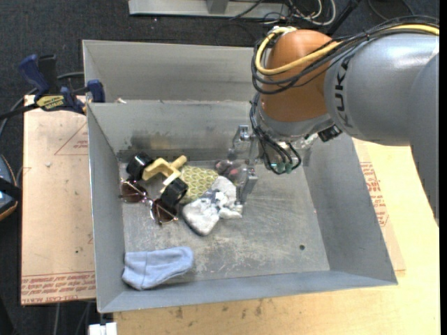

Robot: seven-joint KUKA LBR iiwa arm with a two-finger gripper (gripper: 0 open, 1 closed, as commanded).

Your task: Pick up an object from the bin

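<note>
My gripper (244, 187) hangs below the orange wrist cover, near the middle of the bin. Its fingers point down, with the lower tip touching or just above a crumpled white and grey bundle (209, 211). Left of that bundle lies a yellow-green patterned pouch (198, 180). A small pinkish thing (227, 167) sits just left of the fingers. No thing shows between the fingers.
A heap at the left holds sunglasses (143, 197), a black-and-tan tool (162, 169) and a black block (173, 191). A pale blue sock (159, 266) lies near the front left corner. The bin floor at the right and front right is bare.
</note>
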